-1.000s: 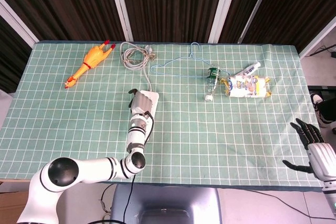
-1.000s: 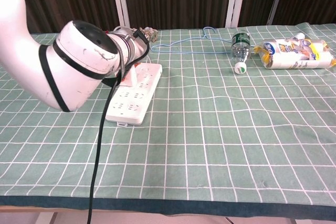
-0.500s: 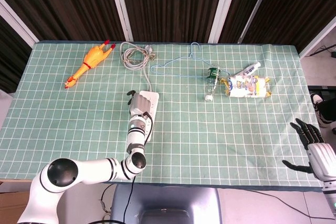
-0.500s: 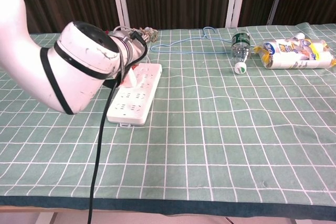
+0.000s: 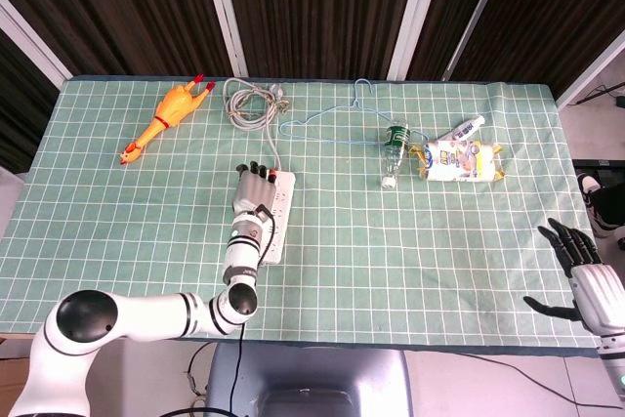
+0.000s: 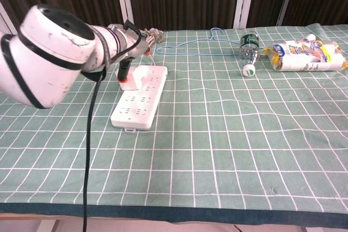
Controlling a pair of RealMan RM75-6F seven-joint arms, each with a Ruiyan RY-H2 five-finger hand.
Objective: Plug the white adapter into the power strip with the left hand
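Adapter (image 6: 128,83): small, white, standing upright on the far left part of the strip (image 6: 140,100), near the end where the cable (image 5: 252,100) leaves. Seen clearly only in the chest view; in the head view covered by the hand.

Strip: white, long, lying flat on the bench (image 5: 439,261), left of the middle, its length running away from the robot. Several free sockets visible on the near half.

Left hand (image 6: 132,44): above the far end of the strip, palm turned down, one dark finger (image 6: 124,71) reaching down beside the adapter. Other fingers spread a little toward the far side in the head view. Opening and letting go of the adapter.

Right hand (image 5: 574,263): well apart, beyond the right edge of the bench, fingers spread wide, holding nothing.

Cable: grey, laid in a loose coil at the far edge, behind the strip. Toy chicken (image 5: 166,116): yellow and orange, lying slanted near the far left corner. Hanger (image 5: 339,122): thin, light blue, flat on the cloth to the right of the coil. Bottle (image 5: 395,150): green label, white cap, lying on its side with the cap toward the robot, just beside the hanger's right end. Packet (image 5: 459,160): white and yellow, lying just right of the bottle, with a second small white bottle behind it.
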